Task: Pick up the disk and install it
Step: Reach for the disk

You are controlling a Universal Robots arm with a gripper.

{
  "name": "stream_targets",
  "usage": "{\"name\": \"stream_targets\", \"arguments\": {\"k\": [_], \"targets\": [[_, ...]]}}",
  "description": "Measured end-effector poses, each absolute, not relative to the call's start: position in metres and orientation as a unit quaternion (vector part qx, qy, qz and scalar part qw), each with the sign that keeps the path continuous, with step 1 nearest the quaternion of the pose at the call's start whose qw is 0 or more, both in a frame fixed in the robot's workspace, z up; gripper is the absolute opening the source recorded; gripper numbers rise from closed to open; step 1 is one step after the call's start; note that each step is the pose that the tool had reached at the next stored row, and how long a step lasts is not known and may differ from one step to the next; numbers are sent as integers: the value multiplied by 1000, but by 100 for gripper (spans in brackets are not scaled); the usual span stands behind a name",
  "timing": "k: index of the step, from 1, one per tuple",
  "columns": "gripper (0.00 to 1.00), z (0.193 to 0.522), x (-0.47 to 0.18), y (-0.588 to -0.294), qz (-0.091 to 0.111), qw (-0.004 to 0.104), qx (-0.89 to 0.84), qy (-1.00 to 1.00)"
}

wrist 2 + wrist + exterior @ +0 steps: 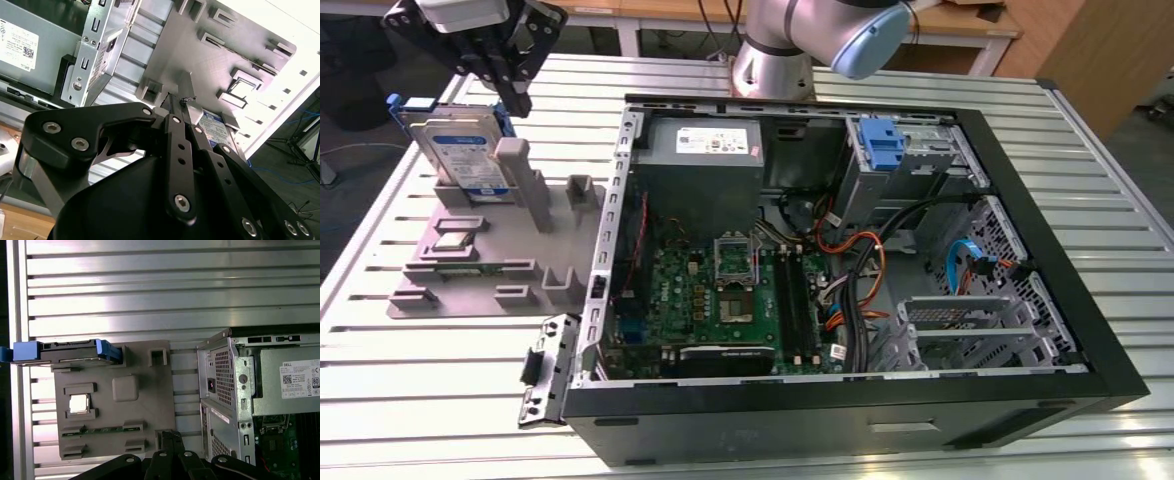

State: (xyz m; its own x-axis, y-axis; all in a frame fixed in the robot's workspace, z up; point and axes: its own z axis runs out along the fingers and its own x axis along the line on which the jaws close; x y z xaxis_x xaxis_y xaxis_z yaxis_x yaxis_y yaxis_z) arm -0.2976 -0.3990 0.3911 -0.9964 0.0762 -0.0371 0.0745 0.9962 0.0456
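Disk (460, 150) upright in grey fixture (420, 295) slot, end effector (516, 100) closed, empty, nearby

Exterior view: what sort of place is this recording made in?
Probably a robotics lab's computer-assembly bench: an open desktop computer case lies on a slatted metal table, a grey fixture tray beside it holds the disk upright, and a robot arm stands behind.

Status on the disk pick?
Gripper shut, empty, above grey fixture. Disk on edge in fixture, not yet picked. No obstruction seen.
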Motion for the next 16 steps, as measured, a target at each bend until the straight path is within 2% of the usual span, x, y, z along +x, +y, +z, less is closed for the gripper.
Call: {"name": "stream_targets", "arguments": {"k": [16], "targets": [[11, 390, -327, -399, 21, 19, 38, 999]]}}
